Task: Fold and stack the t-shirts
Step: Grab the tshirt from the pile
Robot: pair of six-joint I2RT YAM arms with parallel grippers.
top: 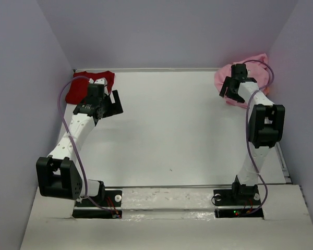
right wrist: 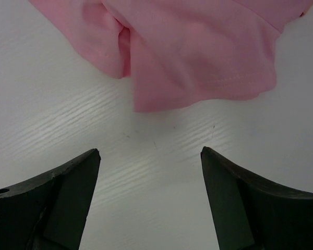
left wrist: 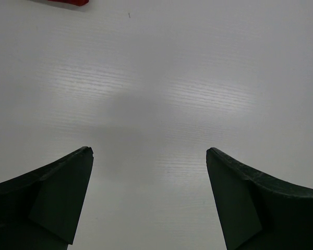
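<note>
Left gripper [left wrist: 148, 151]: jaws spread wide, nothing between them. It hangs over bare table, just off the near-right edge of the dark red tee.
Right gripper [right wrist: 150, 151]: spread wide too and empty, nose pointed straight at the pink cloth with the nearest edge just ahead of the fingertips. It looks lined up for a first pick.
Dark red tee [top: 87, 86]: tucked into the far-left corner as a flat, squarish block. By the look of it this one is done and parked as the base of the stack. Only a red sliver shows at the top of the left wrist view.
Pink heap [top: 246, 74]: bunched in the far-right corner, against the wall. Whether it is one shirt or two cannot be told from here.
Cloth: soft, thin knit that falls in loose rolls and creases. A stitched hem [right wrist: 219, 83] curves along the free edge, the obvious place to pinch.
Table [top: 172, 130]: smooth white board, faintly ribbed and glossy, so cloth should slide on it easily.
Stage: early going, judging by one tidy shirt against a heap not yet spread.
Next move: probably the right arm drops onto that hem and drags the shirt to the open middle, where both arms can reach.
Risk: a thin edge can slip the fingers, or two layers come up together.
</note>
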